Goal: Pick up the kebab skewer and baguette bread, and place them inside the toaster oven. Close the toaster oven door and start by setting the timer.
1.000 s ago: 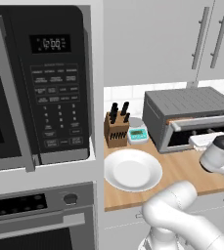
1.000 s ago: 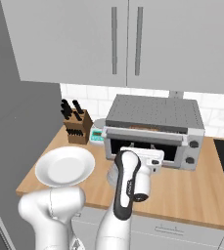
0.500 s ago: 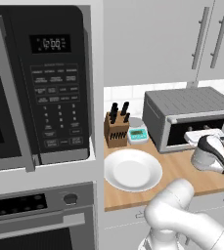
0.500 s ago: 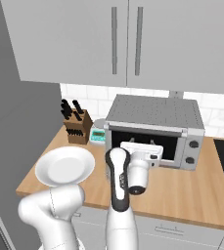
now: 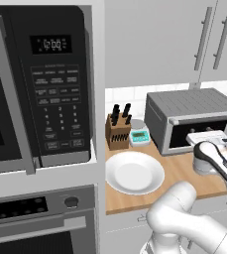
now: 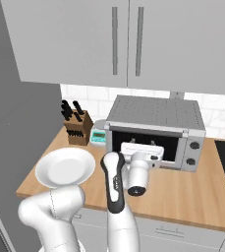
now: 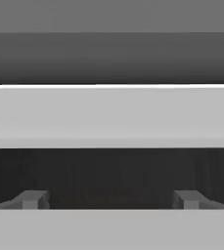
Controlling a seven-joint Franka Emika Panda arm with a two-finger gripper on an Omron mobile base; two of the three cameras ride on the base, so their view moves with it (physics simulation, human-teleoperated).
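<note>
Right now, in the left base view, the boxy grey metal toaster oven with the ribbed top [image 5: 194,101] sits directly ahead of the two-finger gripper [image 5: 204,138]. The fingers point into the oven's front, at its wide dark-glass door with the silver frame [image 5: 177,136]. The door's long axis runs crosswise to my approach, and the white hand is level with the middle of the dark window. From this side I cannot tell whether the door is fully shut.

From the right base view, the gripper [image 6: 141,147] is just in front of the middle of the toaster oven door [image 6: 173,147], very close or touching; I cannot say which. The oven body [image 6: 153,110] rises above and behind it. The round control knobs on the silver panel [image 6: 195,150] lie to the gripper's right, near it and at about the same height. I judge that any timer move means shifting sideways that way.

Through the hand view, the gripper [image 7: 111,199] stands wide with nothing between its fingertips [image 7: 33,199]. A pale horizontal band [image 7: 111,117] crosses just above them, parallel to the line between the tips, with dark surface below it. I take the band for the door's frame or handle bar.
</note>
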